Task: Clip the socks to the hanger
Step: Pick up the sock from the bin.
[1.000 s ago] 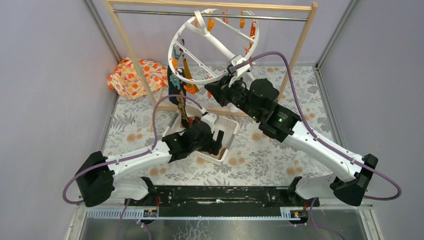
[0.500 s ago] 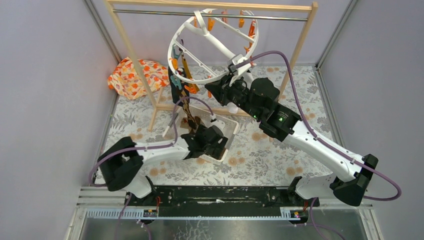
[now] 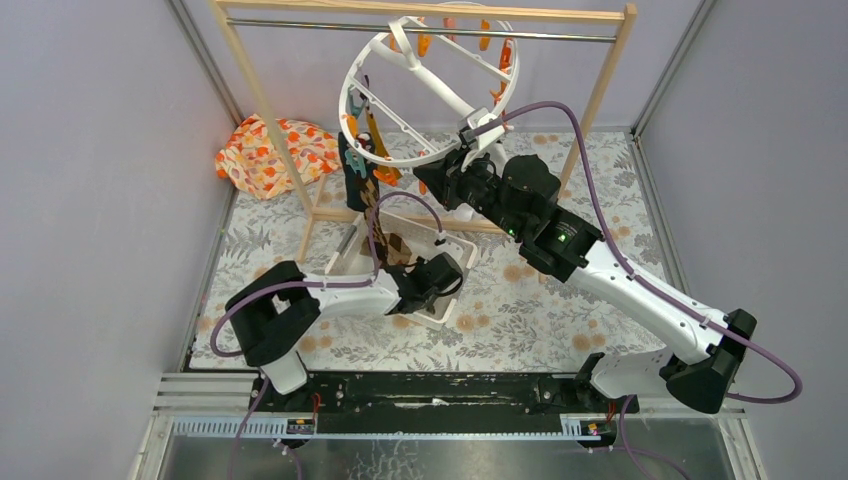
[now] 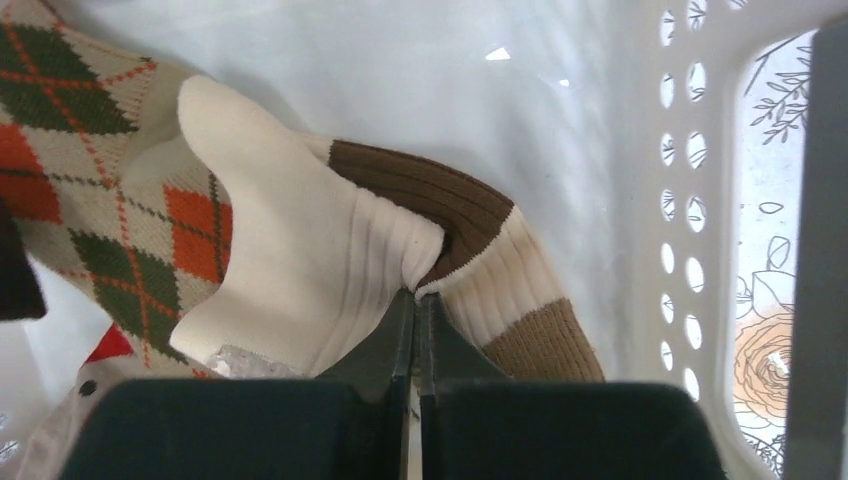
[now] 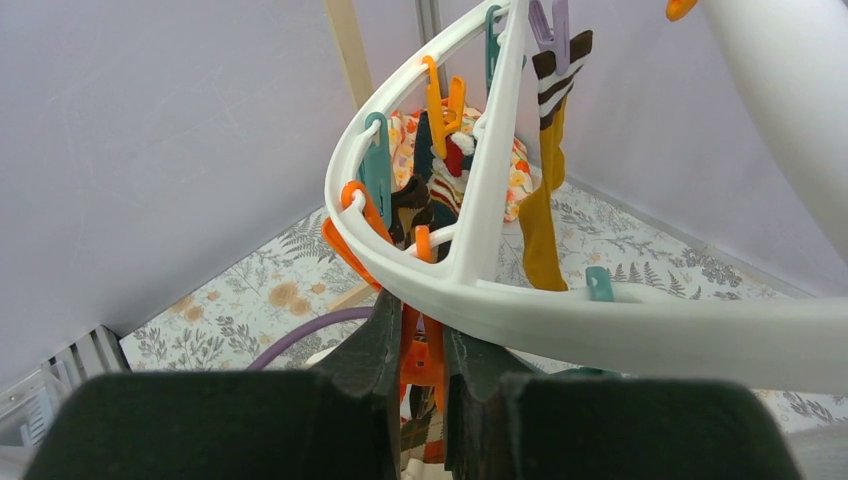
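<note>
The white round hanger point(image 3: 432, 88) hangs tilted from the rail. My right gripper point(image 5: 420, 320) is shut on an orange clip point(image 5: 422, 352) just under the hanger's ring point(image 5: 520, 305). A mustard sock with a striped cuff point(image 5: 545, 220) and a dark sock point(image 3: 355, 180) hang from other clips. My left gripper point(image 4: 416, 297) is down inside the white slotted basket point(image 3: 458, 268). It is shut on the ribbed cuff of a white sock point(image 4: 290, 270), right where that cuff touches a brown-and-cream sock point(image 4: 500, 290). An argyle sock point(image 4: 90, 170) lies to their left.
A wooden rail frame point(image 3: 268, 110) spans the back, with one leg standing next to the basket. An orange-flowered cloth bundle point(image 3: 270, 155) lies at the back left. The perforated basket wall point(image 4: 680, 200) rises close on the right of my left gripper.
My left arm pushed further right into the basket, and its gripper went from open to shut on the white sock's cuff. The right arm kept its grip on the clip.
</note>
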Controlling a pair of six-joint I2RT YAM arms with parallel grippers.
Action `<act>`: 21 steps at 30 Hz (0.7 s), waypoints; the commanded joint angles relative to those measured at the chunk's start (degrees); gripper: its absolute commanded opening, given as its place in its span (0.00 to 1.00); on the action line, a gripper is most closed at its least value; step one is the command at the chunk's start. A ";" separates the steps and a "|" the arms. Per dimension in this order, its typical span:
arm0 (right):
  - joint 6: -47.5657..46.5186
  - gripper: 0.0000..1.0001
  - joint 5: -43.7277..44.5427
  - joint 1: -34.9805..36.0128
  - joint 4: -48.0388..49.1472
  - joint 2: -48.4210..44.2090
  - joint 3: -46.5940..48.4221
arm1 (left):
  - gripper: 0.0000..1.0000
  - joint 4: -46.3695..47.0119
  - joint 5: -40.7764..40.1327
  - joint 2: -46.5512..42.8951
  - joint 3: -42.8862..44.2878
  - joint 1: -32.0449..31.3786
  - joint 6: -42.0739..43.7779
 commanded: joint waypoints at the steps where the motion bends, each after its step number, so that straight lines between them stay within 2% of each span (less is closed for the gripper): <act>1: 0.54 0.00 -0.96 -0.74 1.81 -1.36 -0.37 | 0.00 -2.81 -4.91 -3.33 -0.50 -0.37 -0.66; 4: 0.71 0.00 -1.13 -0.71 1.88 -1.42 -0.44 | 0.00 -5.26 -7.88 -9.36 -0.10 -0.33 -1.11; 7: 0.81 0.00 -1.25 -0.78 1.81 -1.53 -0.54 | 0.00 -6.44 -7.19 -16.75 0.07 -0.38 -1.02; 14: 1.06 0.00 -1.68 -0.76 1.99 -1.36 -0.13 | 0.00 -7.62 1.79 -26.41 1.87 -0.42 -1.19; 21: 1.02 0.00 -1.28 -0.81 1.63 -1.73 -0.02 | 0.00 -5.17 16.28 -29.47 5.15 -1.33 -2.03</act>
